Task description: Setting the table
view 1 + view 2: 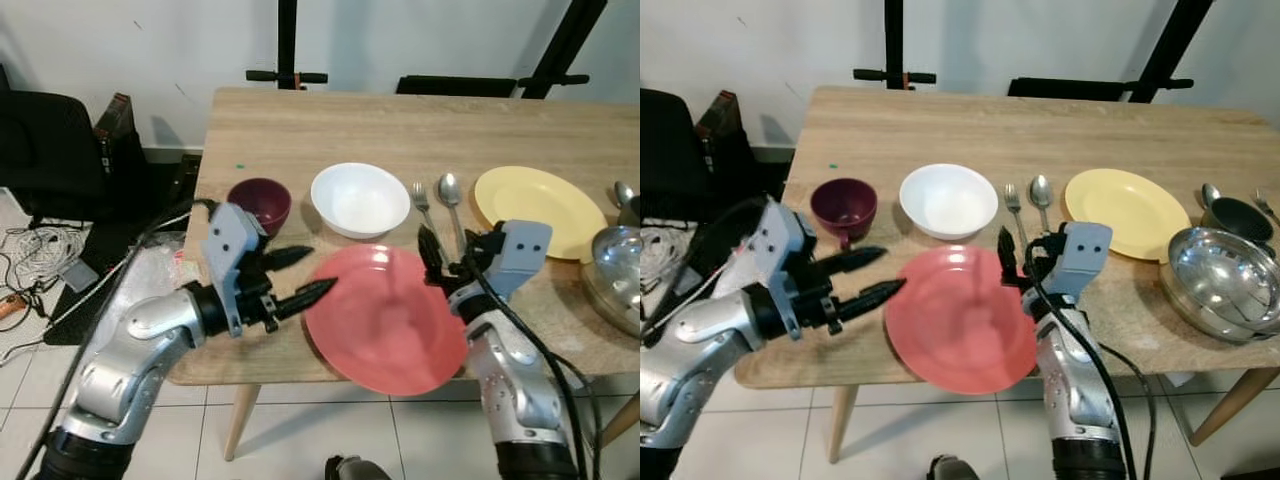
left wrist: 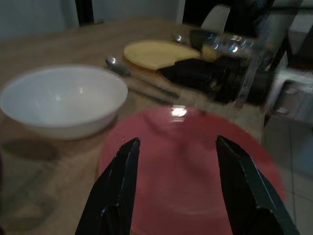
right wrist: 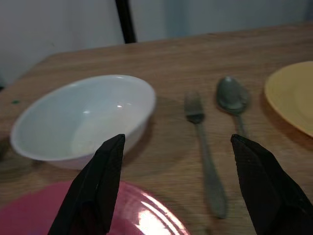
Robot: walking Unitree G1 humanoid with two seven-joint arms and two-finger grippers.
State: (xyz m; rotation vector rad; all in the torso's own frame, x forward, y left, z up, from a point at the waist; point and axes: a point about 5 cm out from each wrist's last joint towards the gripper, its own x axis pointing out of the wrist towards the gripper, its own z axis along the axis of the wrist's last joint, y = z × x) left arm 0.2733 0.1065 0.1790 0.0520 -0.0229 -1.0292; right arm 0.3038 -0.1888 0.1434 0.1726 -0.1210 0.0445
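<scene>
Red plate (image 1: 385, 320) overhanging the worktop (image 1: 330, 130) edge — left gripper (image 1: 297, 276) and right gripper (image 1: 440, 255) flanking it, jaws open, empty.

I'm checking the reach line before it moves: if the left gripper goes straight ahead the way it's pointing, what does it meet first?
Most likely the red plate. The left gripper, fingers open, points across its near rim. Beyond lies the right gripper, though height over the plate is unclear.

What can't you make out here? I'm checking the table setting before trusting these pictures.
- Fork handle: head views, right gripper covers its near end.
- Dark cup contents: right eye view, too small to tell.
- Steel bowl: left eye view, cut by the edge.
- Red plate: left wrist view, blurred.
</scene>
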